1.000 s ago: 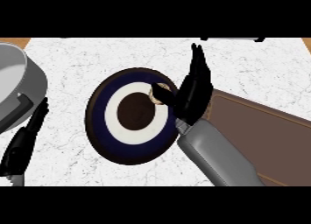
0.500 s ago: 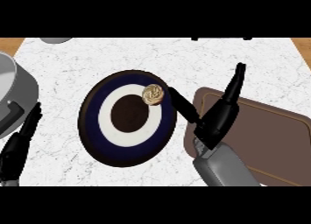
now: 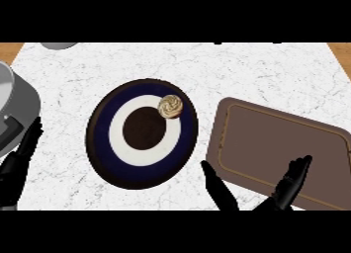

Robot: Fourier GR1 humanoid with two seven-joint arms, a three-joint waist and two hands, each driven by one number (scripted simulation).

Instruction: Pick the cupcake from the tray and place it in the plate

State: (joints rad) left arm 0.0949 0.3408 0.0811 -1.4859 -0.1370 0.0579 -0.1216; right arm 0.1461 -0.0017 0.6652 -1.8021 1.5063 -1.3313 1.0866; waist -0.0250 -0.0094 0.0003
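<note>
Fingers (image 3: pixel 294 178) spread over tray (image 3: pixel 280 148), cupcake (image 3: pixel 170 106) well apart on plate (image 3: pixel 105 148)

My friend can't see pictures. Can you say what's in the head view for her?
A cupcake sits on a round plate on the counter. A brown tray lies beside it, with the open right hand over its near edge and the left hand resting at left.

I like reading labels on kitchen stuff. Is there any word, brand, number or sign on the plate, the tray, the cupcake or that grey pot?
None can be read: the plate, the tray, the cupcake, the grey pot and the counter bear no text, label or sign.
</note>
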